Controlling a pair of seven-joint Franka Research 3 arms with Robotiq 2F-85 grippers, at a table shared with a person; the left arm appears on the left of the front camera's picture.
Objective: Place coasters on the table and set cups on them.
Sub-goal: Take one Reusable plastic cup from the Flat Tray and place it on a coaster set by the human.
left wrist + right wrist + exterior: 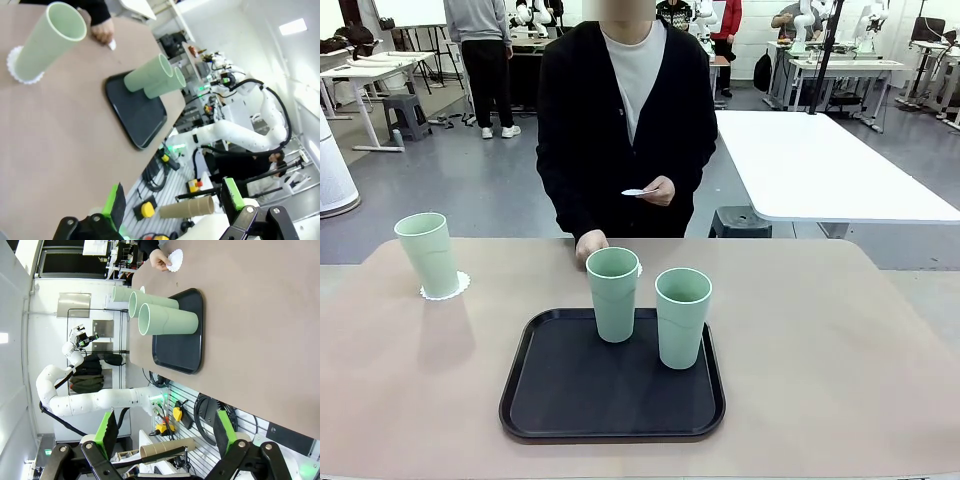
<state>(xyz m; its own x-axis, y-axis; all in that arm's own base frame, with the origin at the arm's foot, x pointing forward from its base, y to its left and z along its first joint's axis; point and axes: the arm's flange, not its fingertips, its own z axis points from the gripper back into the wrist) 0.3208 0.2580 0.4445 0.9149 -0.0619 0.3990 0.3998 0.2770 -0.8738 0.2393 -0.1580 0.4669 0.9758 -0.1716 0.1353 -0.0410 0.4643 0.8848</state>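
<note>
Front view: tray [580, 400] sits central on the desk [840, 340], two cups [613, 295] [682, 318] aboard, open room either side.
Third cup [428, 255] stands on a coaster [458, 288] far left; your left pincer [175, 197] and right pincer [167, 426] both spread.

The person [620, 130] is wearing a black open-front cardigan [570, 120] with long sleeves over a white round-neck top [635, 65]. The left gripper [175, 197] is showing a black linkage frame with silver screws at its joints, and its fingers [113, 202] are carrying bright green pads. The right gripper [166, 427] is showing the same black frame, silver screws and green-padded fingers [107, 426]. Farther off, the right arm [235, 136] is showing smooth white rounded segments with a black cable looping beside it; the left arm [95, 401] is looking alike, white and jointed, with a green light glowing near its base
</note>
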